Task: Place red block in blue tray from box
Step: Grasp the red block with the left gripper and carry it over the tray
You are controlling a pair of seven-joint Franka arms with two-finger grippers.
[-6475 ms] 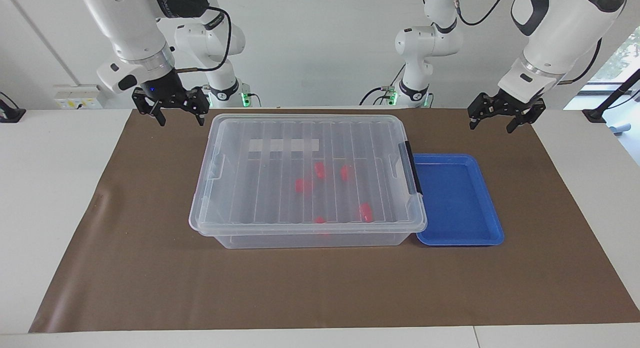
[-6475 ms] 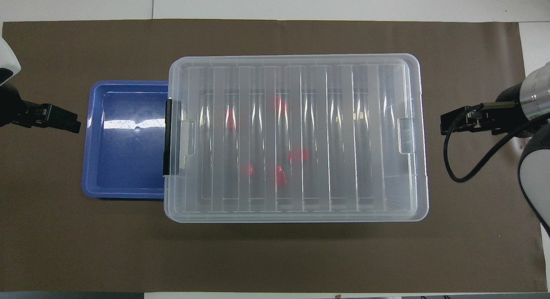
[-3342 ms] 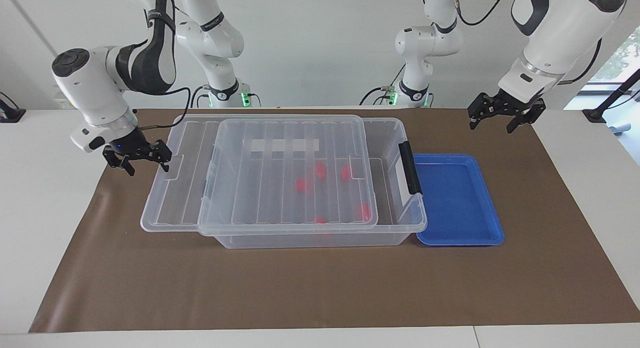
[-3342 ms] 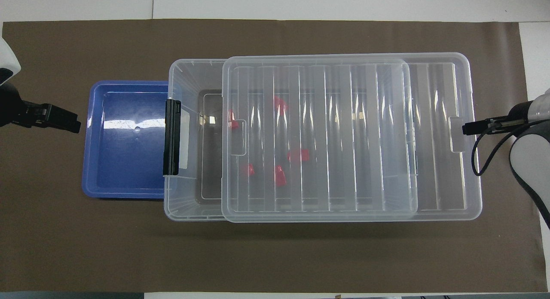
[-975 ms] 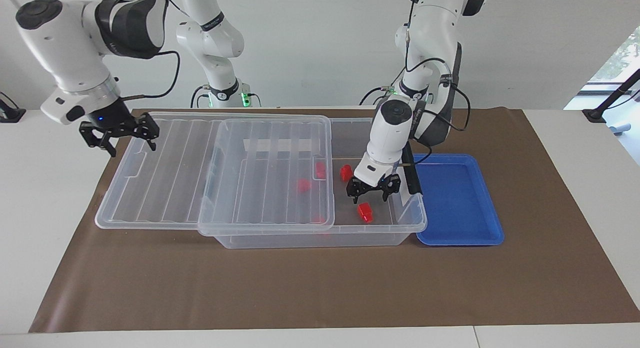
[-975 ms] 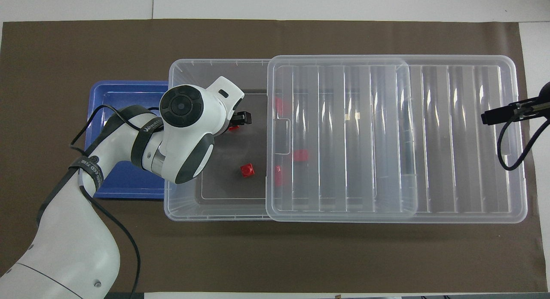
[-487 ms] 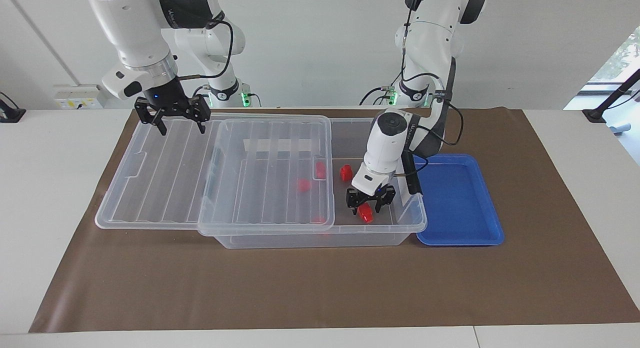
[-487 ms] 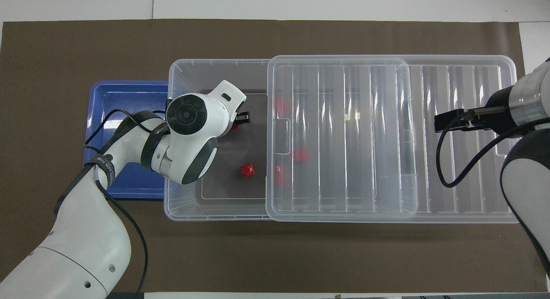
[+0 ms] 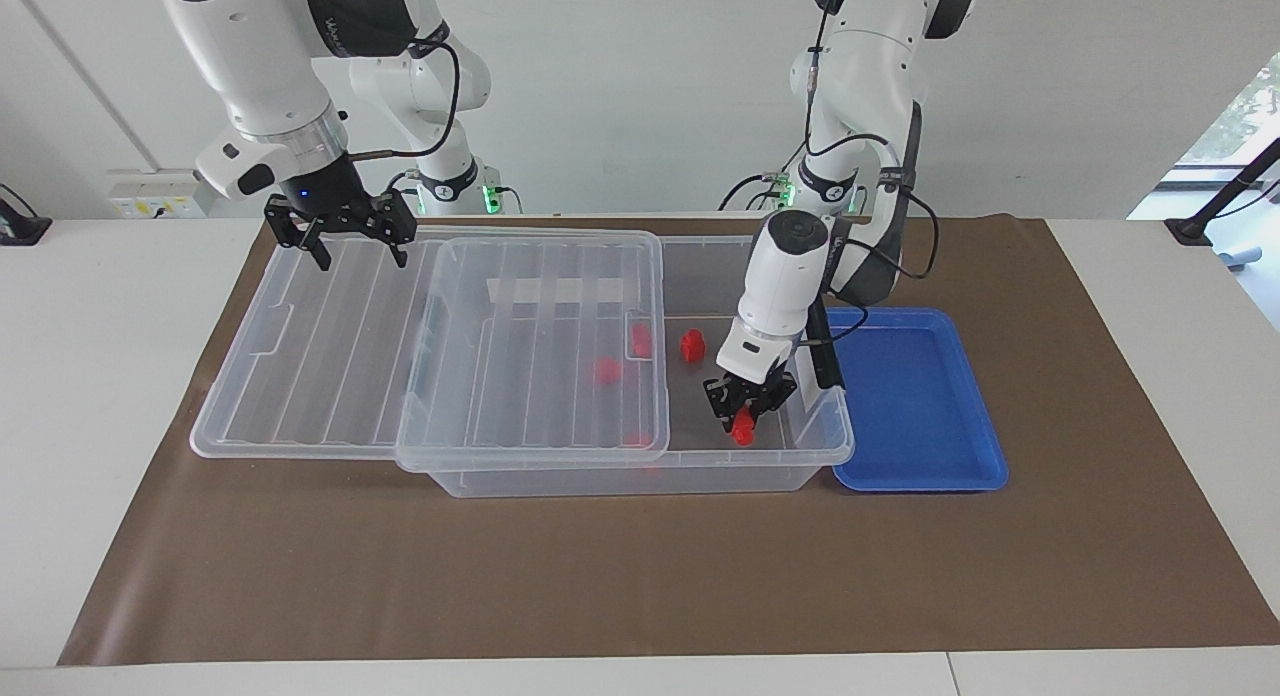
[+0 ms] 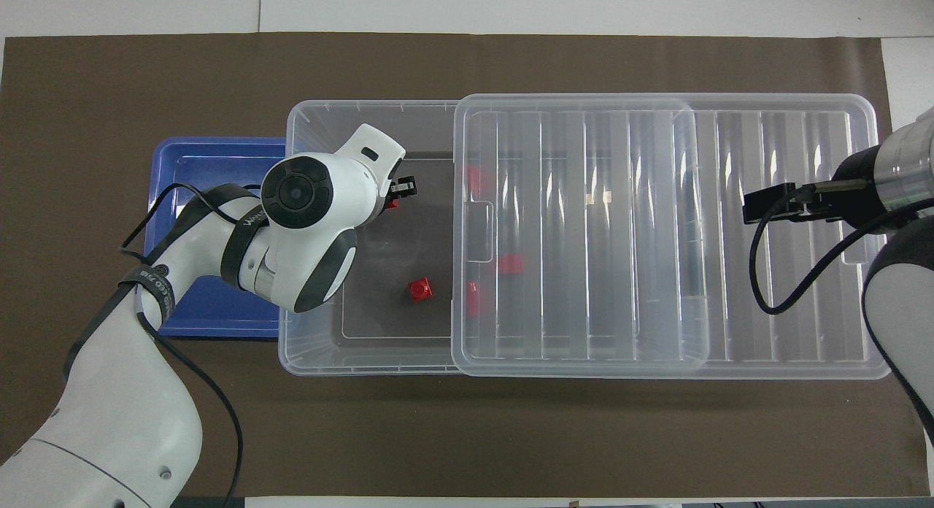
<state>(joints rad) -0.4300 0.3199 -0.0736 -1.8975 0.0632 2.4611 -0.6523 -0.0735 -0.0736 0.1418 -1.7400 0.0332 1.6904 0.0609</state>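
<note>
Taking 12 o'clock as straight away from the robots, the nearest thing in the uncovered end of the box [image 10: 314, 358] is a loose red block [image 10: 419, 289], stud up, on the floor. At 11 o'clock from it, your left tool [image 9: 742, 418] is down inside the box with its fingers clamped on another red block [image 9: 742, 434], a tiny bright red piece showing at the tips. The blue tray [image 9: 920, 396] lies on the worktop [image 9: 100, 326] at 9 o'clock of the box, touching its latched end. The clear ribbed lid [image 10: 657, 231] is slid toward 3 o'clock, half off the box, with three more red blocks [image 10: 511, 264] showing through it. Your right tool [image 9: 347, 238] hangs over the lid, fingers apart.
</note>
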